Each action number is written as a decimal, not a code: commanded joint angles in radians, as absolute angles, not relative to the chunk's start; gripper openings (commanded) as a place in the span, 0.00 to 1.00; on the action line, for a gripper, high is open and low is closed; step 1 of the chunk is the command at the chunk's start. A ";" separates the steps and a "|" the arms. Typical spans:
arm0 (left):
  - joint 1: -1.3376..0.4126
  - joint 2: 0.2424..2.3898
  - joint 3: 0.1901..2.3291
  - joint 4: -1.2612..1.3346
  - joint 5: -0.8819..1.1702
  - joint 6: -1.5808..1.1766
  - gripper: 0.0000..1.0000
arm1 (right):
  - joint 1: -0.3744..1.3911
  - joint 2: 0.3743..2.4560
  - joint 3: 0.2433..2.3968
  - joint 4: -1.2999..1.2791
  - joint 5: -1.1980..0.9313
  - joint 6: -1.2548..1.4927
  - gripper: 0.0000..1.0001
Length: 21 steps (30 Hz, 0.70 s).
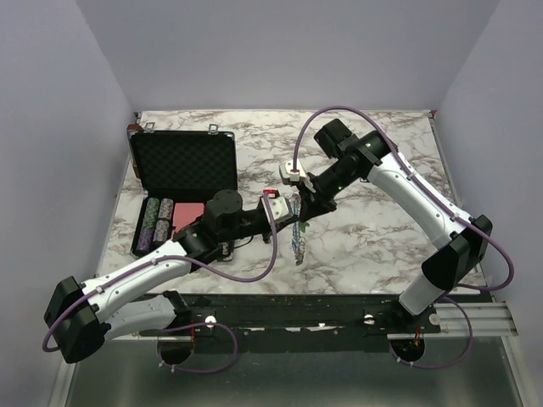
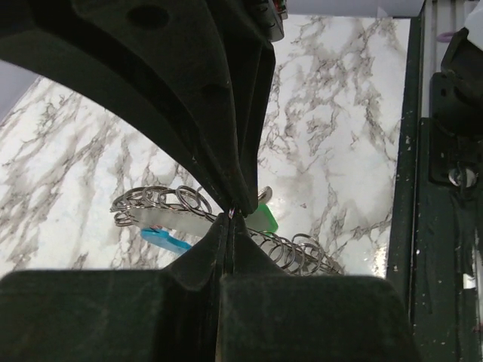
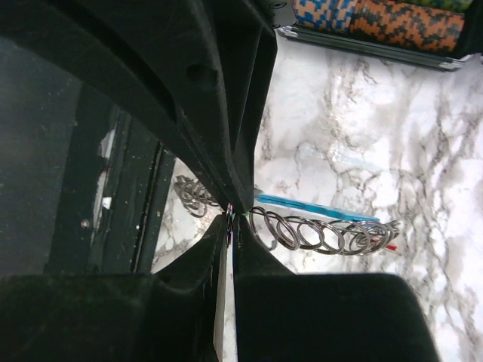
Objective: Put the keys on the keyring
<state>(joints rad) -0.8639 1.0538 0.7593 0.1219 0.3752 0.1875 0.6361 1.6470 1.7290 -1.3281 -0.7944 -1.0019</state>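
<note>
My two grippers meet tip to tip over the middle of the table, left gripper (image 1: 284, 212) and right gripper (image 1: 297, 206). Both are shut. The left gripper (image 2: 230, 213) pinches a thin glinting sliver at its tips. The right gripper (image 3: 231, 219) pinches a thin metal edge with a rainbow sheen, seemingly the keyring, seen edge-on. From the gripper tips hangs the bunch of keys (image 1: 297, 242), a chain of linked metal rings (image 2: 173, 202) (image 3: 317, 234). It has a green head (image 2: 264, 219), a blue head (image 2: 162, 239) and a blue strip (image 3: 317, 205).
An open black foam-lined case (image 1: 182, 165) sits at the left, with rows of poker chips (image 1: 157, 222) (image 3: 377, 19) in its tray. The black mounting rail (image 1: 339, 309) (image 2: 445, 188) runs along the near edge. White walls close off the left, back and right.
</note>
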 commanded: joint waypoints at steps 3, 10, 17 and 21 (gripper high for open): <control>-0.850 0.966 0.637 0.423 0.328 -0.024 0.00 | 0.635 1.605 1.649 -1.287 -0.862 -0.942 0.13; -0.848 0.942 0.555 0.584 0.261 -0.135 0.00 | 0.634 1.583 1.605 -1.229 -0.907 -0.904 0.23; -0.848 0.939 0.522 0.666 0.204 -0.193 0.00 | 0.634 1.575 1.586 -1.197 -0.942 -0.884 0.25; -0.848 0.942 0.508 0.689 0.193 -0.218 0.00 | 0.634 1.580 1.591 -1.180 -0.942 -0.861 0.23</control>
<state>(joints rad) -0.8581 0.9649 0.5117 0.5323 0.2646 -0.1669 0.6308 1.5959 1.6051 -1.1862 -0.8928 -0.8963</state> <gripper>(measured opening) 0.007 0.241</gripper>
